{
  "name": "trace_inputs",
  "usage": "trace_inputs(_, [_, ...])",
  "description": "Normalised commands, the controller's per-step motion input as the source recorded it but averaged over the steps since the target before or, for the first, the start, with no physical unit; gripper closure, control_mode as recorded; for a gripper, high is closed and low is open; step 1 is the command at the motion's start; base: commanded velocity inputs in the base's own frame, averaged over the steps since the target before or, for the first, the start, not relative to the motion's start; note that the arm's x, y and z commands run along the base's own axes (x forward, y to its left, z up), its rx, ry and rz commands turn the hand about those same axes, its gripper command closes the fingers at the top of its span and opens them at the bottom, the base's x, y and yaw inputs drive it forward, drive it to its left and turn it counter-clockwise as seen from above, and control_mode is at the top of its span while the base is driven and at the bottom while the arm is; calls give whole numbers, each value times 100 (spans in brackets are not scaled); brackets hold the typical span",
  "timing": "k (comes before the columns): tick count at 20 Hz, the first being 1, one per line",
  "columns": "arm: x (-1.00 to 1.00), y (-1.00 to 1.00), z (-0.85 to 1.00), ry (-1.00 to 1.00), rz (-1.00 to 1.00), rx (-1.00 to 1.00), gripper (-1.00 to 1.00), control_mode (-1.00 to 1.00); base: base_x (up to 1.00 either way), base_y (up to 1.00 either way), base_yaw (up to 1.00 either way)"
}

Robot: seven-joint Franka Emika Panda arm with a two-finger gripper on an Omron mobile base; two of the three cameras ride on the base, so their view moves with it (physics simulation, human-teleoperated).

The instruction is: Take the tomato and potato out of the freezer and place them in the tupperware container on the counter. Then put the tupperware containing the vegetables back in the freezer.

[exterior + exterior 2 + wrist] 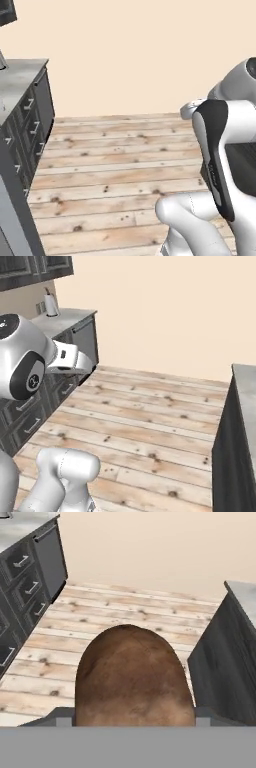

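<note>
We are carrying the potato pinched in our gripper; next comes reaching the counter on the left.

The potato is a brown, mottled, rounded lump, close up at six o'clock in the hand view, held above the plank floor. The grey marbled worktop sits at ten o'clock over dark drawers.
</note>
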Motion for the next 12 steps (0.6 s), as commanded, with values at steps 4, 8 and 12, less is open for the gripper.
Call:
trace_inputs(4, [0,0,0,0,0,0,100,100,100,-14,45])
trace_inputs(8, [0,0,0,0,0,0,100,100,100,-5,52])
trace_inputs(12, [0,0,0,0,0,0,100,100,100,0,68])
